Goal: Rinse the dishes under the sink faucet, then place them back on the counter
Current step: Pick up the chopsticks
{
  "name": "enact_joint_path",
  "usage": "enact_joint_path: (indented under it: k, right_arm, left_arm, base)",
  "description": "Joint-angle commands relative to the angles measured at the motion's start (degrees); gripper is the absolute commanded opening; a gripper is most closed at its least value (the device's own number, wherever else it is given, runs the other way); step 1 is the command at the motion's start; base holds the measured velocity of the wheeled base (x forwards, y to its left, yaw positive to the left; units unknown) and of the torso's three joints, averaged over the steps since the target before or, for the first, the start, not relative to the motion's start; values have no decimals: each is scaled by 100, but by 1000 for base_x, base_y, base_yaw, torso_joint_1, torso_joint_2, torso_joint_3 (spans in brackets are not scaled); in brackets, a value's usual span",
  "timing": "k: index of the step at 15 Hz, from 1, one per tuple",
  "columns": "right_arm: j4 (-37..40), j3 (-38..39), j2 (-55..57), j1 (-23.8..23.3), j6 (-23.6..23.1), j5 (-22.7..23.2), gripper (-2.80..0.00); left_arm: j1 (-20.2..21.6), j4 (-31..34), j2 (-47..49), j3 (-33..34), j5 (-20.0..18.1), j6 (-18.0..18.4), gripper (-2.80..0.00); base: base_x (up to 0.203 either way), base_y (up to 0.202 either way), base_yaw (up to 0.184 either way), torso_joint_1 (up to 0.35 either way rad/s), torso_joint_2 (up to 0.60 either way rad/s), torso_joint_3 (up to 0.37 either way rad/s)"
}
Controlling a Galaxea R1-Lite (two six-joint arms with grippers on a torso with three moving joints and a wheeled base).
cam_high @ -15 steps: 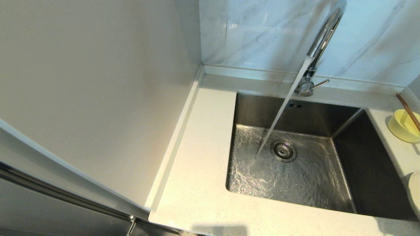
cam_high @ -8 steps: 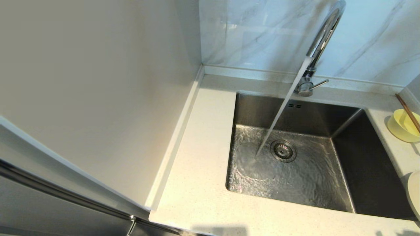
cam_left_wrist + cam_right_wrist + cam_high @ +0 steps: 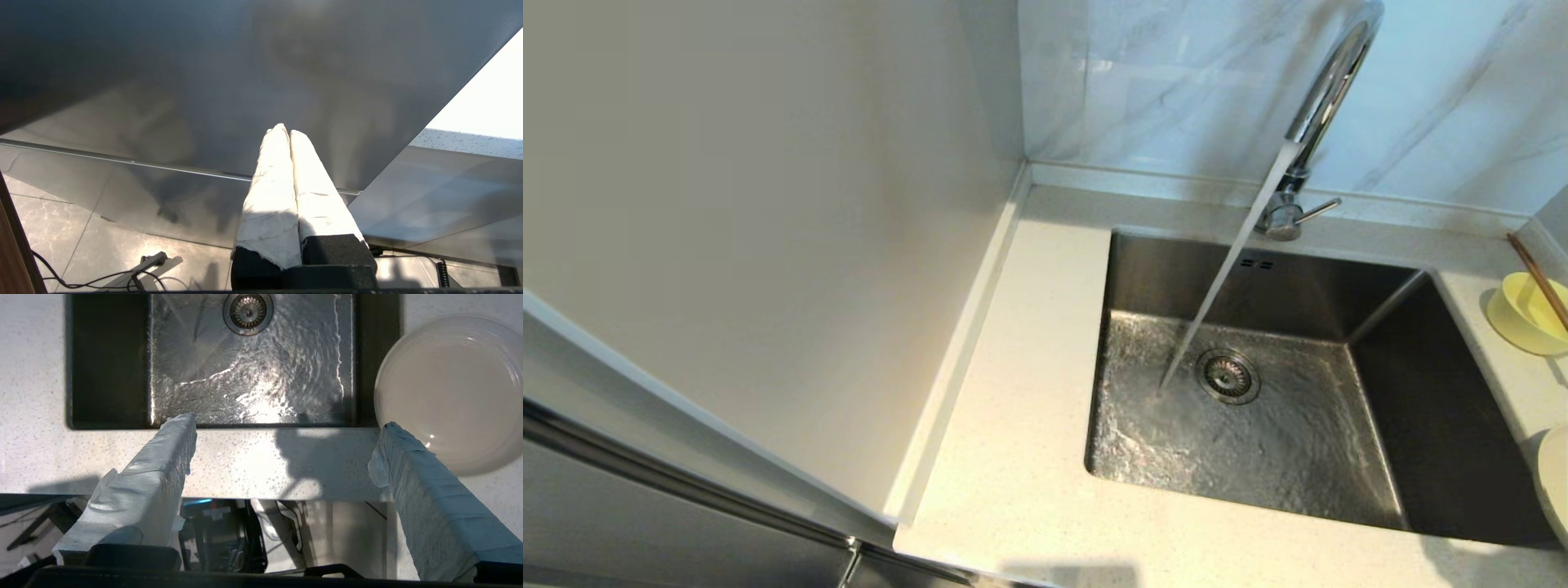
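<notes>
Water runs from the chrome faucet (image 3: 1327, 82) into the steel sink (image 3: 1176, 278), landing just left of the drain strainer (image 3: 1227, 376). On the counter (image 3: 1021, 425) right of the sink stands the pale-yellow bowl (image 3: 1523, 314) with the brown chopsticks (image 3: 1539, 278) leaning in it. The white plate (image 3: 1553, 482) lies nearer, at the picture's edge. No gripper shows in the head view. My right gripper (image 3: 288, 424) hangs open above the counter's front edge, one finger beside the plate (image 3: 449, 384). My left gripper (image 3: 284, 130) is shut and empty, down by a grey panel.
A tall pale cabinet side (image 3: 768, 245) walls off the counter on the left. The veined backsplash (image 3: 1160, 82) stands behind the faucet, whose lever (image 3: 1319, 210) points right. Below the counter's front edge (image 3: 245, 465) the robot's base and cables show.
The water keeps running and its ripples shift. A faint shadow on the counter's front right corner has moved a little. Bowl, chopsticks and plate stay put.
</notes>
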Motion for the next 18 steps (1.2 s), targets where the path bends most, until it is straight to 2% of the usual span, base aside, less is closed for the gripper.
enact_joint_path:
  k: [1, 2, 4, 5, 6, 7, 8, 9, 11, 13, 14, 16, 18]
  right_arm:
    - [20, -109, 840, 6, -61, -10, 0]
    - [21, -120, 984, 48, -104, -193, 0]
    - [123, -266, 1032, 440, -126, -368, 0]
    - [437, -591, 1129, 441, -121, -389, 0]
    - [1078, -929, 1210, 433, -100, -474, 0]
    - [1756, -1288, 1303, 437, -125, -779, 0]
    - [2013, -1555, 1527, 414, -321, -1323, 0]
    - [2064, -1659, 1692, 363, -723, -1772, 0]
    - [2065, -1774, 1960, 295, -1661, -1985, 0]
    - [1670, -2041, 2483, 145, -1819, -1938, 0]
    - [1229, -2079, 2812, 113, -1782, -1785, 0]
    - [187, -2106, 3565, -9, -1491, -1554, 0]
    - [-601, -2238, 4396, -358, -1311, -1345, 0]
  left_arm:
    - [0, 2, 0, 0, 1, 0, -280]
    - [0, 2, 0, 0, 1, 0, -280]
    - [0, 2, 0, 0, 1, 0, -280]
    - [0, 2, 0, 0, 1, 0, -280]
    - [0, 2, 0, 0, 1, 0, -280]
    - [0, 2, 0, 0, 1, 0, -280]
    - [0, 2, 0, 0, 1, 0, -280]
    - [0, 2, 0, 0, 1, 0, -280]
    - [0, 2, 0, 0, 1, 0, -280]
    - [0, 2, 0, 0, 1, 0, -280]
    - [0, 2, 0, 0, 1, 0, -280]
    - [0, 2, 0, 0, 1, 0, -280]
    - [0, 2, 0, 0, 1, 0, -280]
  base:
    - [0, 0, 0, 0, 0, 0]
    - [0, 0, 0, 0, 0, 0]
    - [0, 0, 0, 0, 0, 0]
    - [0, 0, 0, 0, 0, 0]
    - [0, 0, 0, 0, 0, 0]
    - [0, 0, 0, 0, 0, 0]
    - [0, 0, 0, 0, 0, 0]
    - [0, 0, 0, 0, 0, 0]
    - [0, 0, 0, 0, 0, 0]
    - [0, 0, 0, 0, 0, 0]
    - [0, 0, 0, 0, 0, 0]
    - [0, 0, 0, 0, 0, 0]
    - [0, 0, 0, 0, 0, 0]
